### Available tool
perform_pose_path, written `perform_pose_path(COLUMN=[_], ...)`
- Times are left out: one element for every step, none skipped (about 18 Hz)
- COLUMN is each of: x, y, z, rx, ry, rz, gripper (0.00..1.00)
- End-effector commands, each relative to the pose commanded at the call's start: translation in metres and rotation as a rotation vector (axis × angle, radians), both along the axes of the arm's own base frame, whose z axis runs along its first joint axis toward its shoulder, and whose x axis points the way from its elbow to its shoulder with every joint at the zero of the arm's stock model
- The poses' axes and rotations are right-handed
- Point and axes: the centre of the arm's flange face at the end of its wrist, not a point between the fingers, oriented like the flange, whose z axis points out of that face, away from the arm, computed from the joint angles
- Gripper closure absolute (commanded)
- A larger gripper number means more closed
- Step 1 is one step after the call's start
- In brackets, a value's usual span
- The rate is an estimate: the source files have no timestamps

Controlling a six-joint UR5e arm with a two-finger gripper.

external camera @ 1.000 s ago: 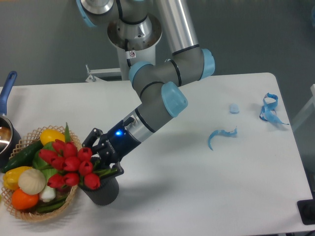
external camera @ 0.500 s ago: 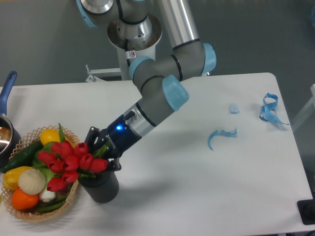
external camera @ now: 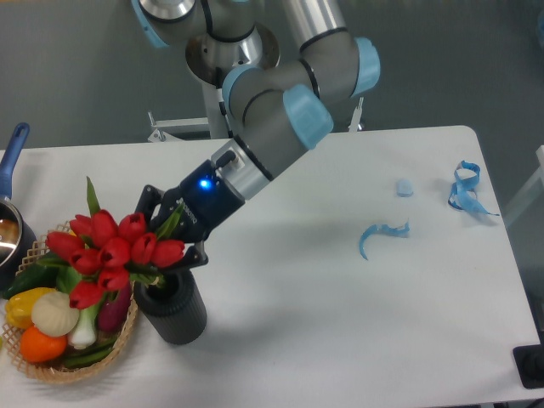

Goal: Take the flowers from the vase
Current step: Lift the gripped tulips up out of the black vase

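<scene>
White table point(external camera: 340, 340), grey wall behind. Near the front-left corner: wicker basket point(external camera: 119, 340) of vegetables, partly cut off by the left edge. Just right of it stands the vase point(external camera: 174, 310), dark, ribbed, upright. The flowers point(external camera: 106, 255), red tulips with green leaves, sit above the vase mouth, leaning left over the basket; stems run down toward the mouth, but whether they clear the rim is hard to make out. Gripper point(external camera: 170, 234) pinches the stems just right of the blooms, fingers closed around them, only partly masked by a leaf and the blooms. Arm slopes down-left from its base at the far edge, wrist light lit blue. Blue-handled pot point(external camera: 10, 195) cut off at the left edge. Blue scraps point(external camera: 382, 234) lie toward the right side.
</scene>
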Motion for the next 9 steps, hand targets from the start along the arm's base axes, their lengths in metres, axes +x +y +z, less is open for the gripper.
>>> perform_pose_path(x=[-0.002, -0.003, -0.004, -0.006, -0.007, -0.008, -0.009, -0.011, -0.011], y=[0.002, 0.003, 0.004, 0.005, 0.006, 0.006, 0.006, 0.004, 0.0], z=[0.01, 0.022, 0.03, 0.04, 0.047, 0.051, 0.054, 0.057, 0.063], rx=[0.002, 0.007, 0.016, 0.022, 0.024, 0.027, 0.029, 0.035, 0.045], ry=[-0.007, -0.015, -0.028, -0.031, -0.032, -0.035, -0.034, -0.033, -0.032], rz=[0.009, 0.016, 0.017, 0.023, 0.027, 0.03, 0.033, 0.037, 0.037], gripper=[0.92, 0.92, 0.92, 0.92, 0.92, 0.92, 0.92, 0.92, 0.92])
